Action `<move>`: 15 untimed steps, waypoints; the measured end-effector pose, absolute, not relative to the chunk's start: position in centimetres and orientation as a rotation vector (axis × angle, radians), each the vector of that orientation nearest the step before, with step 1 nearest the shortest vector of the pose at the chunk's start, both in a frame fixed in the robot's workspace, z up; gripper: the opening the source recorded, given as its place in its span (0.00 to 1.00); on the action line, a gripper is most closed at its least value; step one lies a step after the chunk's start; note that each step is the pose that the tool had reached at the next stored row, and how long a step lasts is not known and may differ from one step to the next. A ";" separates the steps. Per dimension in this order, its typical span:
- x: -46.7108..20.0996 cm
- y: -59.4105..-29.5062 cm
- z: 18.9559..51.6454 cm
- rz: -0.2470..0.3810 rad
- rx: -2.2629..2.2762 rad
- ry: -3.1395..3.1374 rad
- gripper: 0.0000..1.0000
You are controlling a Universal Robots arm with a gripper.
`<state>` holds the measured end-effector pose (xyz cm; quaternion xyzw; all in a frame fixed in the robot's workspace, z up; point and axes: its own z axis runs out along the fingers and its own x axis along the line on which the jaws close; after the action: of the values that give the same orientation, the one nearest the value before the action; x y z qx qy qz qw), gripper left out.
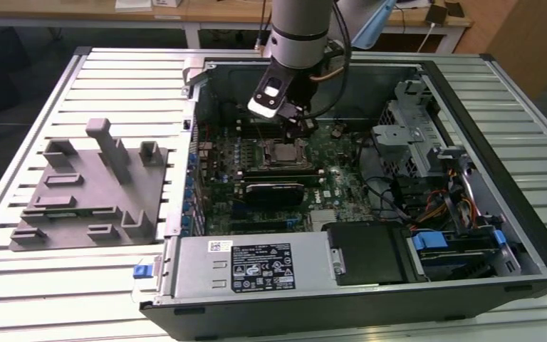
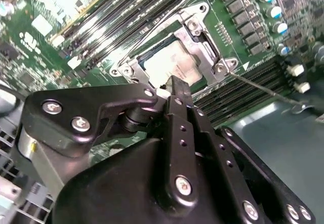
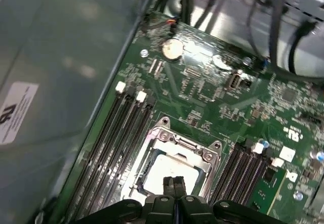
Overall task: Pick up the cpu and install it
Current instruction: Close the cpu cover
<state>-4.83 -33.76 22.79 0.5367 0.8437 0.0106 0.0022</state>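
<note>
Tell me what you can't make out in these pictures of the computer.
The cpu: the tool covers one edge in both wrist views, so whether it sits fully is unclear.
The socket, exterior view: too small for detail.
The motherboard: cut off by both wrist views' edges.

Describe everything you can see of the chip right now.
The chip is a small flat square with a dull silvery metal top and a pale rim. It lies flat inside the metal socket frame on the green board, in the open computer case. The hand, fingertips pressed together, hangs right over one edge and hides part of it; whether they touch cannot be told.
</note>
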 end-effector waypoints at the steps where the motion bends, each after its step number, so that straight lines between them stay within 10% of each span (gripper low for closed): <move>1: -4.8 -33.8 22.8 0.033 1.660 2.662 0.11; 15: -4.8 -33.8 22.8 0.034 1.309 2.854 0.11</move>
<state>-4.83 -33.76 22.76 0.4169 0.9089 0.0108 0.0007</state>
